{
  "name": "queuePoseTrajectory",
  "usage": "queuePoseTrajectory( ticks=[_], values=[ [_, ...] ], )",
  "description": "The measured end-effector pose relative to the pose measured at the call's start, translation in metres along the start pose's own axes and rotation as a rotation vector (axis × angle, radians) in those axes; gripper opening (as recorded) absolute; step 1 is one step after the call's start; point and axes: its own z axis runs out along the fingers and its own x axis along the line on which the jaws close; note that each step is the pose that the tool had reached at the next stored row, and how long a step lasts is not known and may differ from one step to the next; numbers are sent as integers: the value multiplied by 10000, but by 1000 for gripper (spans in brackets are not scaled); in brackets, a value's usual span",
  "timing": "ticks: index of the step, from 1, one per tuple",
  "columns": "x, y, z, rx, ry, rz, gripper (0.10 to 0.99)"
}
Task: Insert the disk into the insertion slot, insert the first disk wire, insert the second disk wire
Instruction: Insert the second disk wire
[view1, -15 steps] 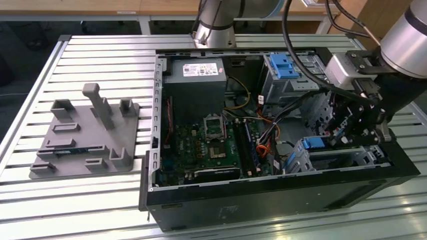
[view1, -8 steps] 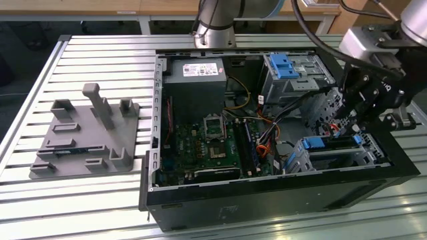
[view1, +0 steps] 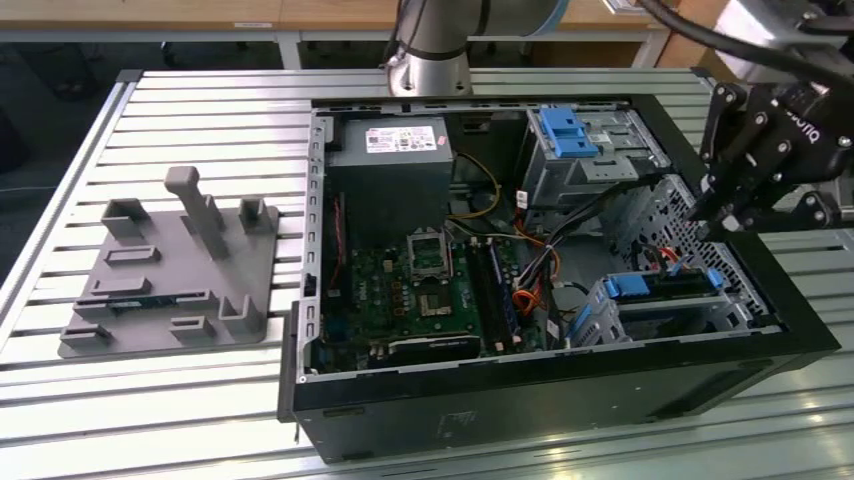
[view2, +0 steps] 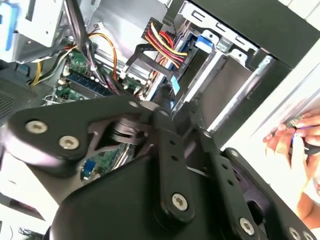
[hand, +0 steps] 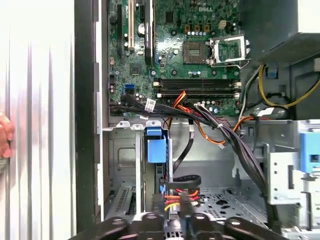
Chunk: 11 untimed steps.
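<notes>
The disk (view1: 674, 293) lies in the insertion slot (view1: 727, 312), the low grey cage at the case's near corner on the exterior view's right; its blue carrier (view1: 627, 288) faces the motherboard. In the first wrist view the blue carrier end (hand: 156, 145) shows in the cage, with a red, yellow and black wire bundle (hand: 173, 197) and a black cable (hand: 182, 179) running into the disk's end. My gripper (view1: 707, 213) hangs just above the slot, fingers parted with nothing seen between them. Its black links show low in the first wrist view (hand: 185, 218) and over the wires in the second wrist view (view2: 167, 109).
A taller cage with a blue latch (view1: 571, 130) stands at the case's far side. The motherboard (view1: 414, 290) and loose cables (view1: 534, 270) fill the middle. A grey fixture (view1: 174, 270) sits on the slatted table. A person's hand (view2: 294, 136) rests outside the case wall.
</notes>
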Motion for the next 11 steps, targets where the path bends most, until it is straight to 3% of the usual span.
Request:
queuePoseTrajectory(
  ticks=[3, 5, 11],
  values=[
    [-18, 1, -134, 0, -1, -1, 196],
    [-25, 1, -145, 0, 0, 0, 106],
    [-35, 2, -146, 0, 3, 1, 106]
  ],
)
